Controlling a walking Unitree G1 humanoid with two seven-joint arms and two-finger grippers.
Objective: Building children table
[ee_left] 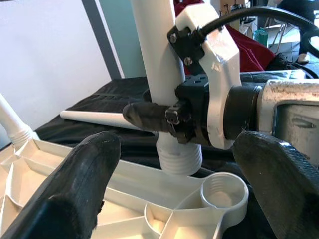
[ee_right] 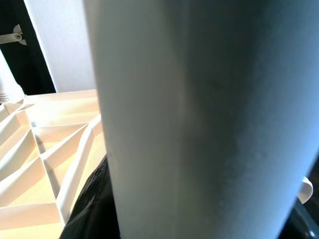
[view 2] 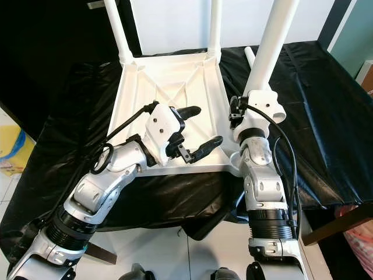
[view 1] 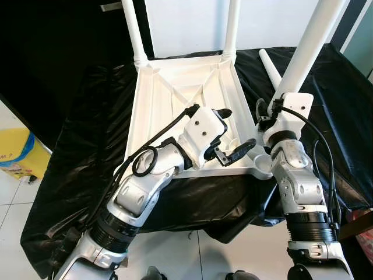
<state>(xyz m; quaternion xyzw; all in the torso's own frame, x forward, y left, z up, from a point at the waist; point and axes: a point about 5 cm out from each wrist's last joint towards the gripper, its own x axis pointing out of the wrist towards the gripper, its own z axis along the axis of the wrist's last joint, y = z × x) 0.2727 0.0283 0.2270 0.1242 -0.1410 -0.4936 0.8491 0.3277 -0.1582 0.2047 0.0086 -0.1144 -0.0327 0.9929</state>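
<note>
The white plastic tabletop (view 1: pixel 186 111) lies upside down on a worktop covered with black sheeting (view 1: pixel 81 116), its ribbed underside facing up, and it serves as the landmark here. Two white legs (view 1: pixel 133 29) already stand upright in the sockets at its two far corners, so by my reckoning about half of the leg fitting is done. A third leg (view 1: pixel 309 44) is clamped between the closed fingers of the right gripper (view 1: pixel 269 111), just beside the tabletop's near right corner; in the left wrist view its threaded lower end (ee_left: pixel 179 159) hangs a little above and beside the empty round socket (ee_left: pixel 223 191), not yet entered. A fourth leg (view 1: pixel 271 67) lies loose on the sheeting just beyond the tabletop's right edge. The left gripper (view 1: pixel 233 131) hovers over the near part of the tabletop with its fingers (view 1: pixel 242 149) spread wide and holding nothing, pointed toward the open socket. What seems left is to line up and screw the held leg home, then fetch the lying one for the near left corner, which is hidden behind the left arm. The tabletop looks like rigid moulded plastic, glossy and clean, stiffened by diagonal ribs, with raised cylindrical sockets at its corners
</note>
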